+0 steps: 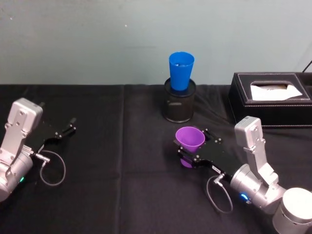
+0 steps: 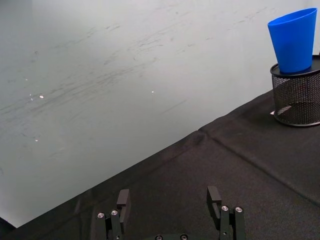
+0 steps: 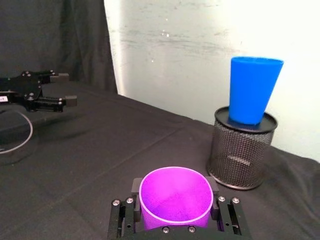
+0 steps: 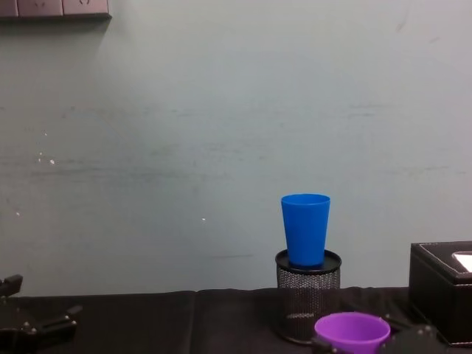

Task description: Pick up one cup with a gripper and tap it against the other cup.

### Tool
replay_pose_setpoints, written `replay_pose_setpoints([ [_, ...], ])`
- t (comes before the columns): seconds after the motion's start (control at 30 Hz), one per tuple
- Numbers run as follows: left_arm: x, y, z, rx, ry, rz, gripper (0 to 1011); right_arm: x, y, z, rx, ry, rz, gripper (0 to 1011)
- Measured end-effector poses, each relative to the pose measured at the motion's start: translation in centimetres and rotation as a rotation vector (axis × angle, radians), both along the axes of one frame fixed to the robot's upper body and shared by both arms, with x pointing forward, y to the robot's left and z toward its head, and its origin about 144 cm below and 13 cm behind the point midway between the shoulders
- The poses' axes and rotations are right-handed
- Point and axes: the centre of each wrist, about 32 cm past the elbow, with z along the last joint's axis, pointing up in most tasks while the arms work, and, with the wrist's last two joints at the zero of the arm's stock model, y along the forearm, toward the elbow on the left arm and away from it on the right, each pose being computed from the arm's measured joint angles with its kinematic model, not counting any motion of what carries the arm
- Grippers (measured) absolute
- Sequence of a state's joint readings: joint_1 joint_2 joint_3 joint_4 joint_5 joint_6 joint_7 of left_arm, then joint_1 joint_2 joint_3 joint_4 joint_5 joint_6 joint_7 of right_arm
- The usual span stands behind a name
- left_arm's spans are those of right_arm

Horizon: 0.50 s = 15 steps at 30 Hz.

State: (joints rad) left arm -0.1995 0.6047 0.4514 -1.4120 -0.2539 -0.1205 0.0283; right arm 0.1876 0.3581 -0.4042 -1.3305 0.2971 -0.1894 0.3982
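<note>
A black cloth (image 1: pixel 122 195) covers the table, and a pale grey-green wall (image 1: pixel 97 39) stands behind it.

**Right gripper.** In the lower right of the head view, the right gripper (image 1: pixel 191 146) extends from a silver arm with a blue light. Its jaws are closed on the purple cup (image 1: pixel 190 139), with one black finger against each side of the cup wall. The cup is upright, its open mouth facing up. In the right wrist view, the right gripper (image 3: pixel 175 190) frames the purple cup (image 3: pixel 176 200) at the bottom centre. The chest view shows the cup rim (image 4: pixel 352 328) at the lower right. Whether the cup's base touches the cloth cannot be determined.

**Blue cup.** The blue cup (image 1: pixel 181 71) is at the upper centre of the head view. It stands upright, mouth up, on top of a black wire-mesh holder (image 1: pixel 179 105). It is apart from the purple cup, which lies just below the holder in the frame.

**Left gripper.** The left gripper (image 1: pixel 67 127) is at the left edge of the head view, low over the cloth. Its jaws are spread wide and hold nothing, which the left wrist view (image 2: pixel 168 200) confirms.

**Other items.** A black tissue box (image 1: pixel 273 114) sits at the right edge.
</note>
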Motion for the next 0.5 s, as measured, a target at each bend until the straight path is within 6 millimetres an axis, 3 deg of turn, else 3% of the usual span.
replay_pose_setpoints([
  [0.5,0.0,0.0,0.0,0.0,0.0,0.0,1000,-1.1,-0.2,5.6,0.043,0.0,0.02,754],
])
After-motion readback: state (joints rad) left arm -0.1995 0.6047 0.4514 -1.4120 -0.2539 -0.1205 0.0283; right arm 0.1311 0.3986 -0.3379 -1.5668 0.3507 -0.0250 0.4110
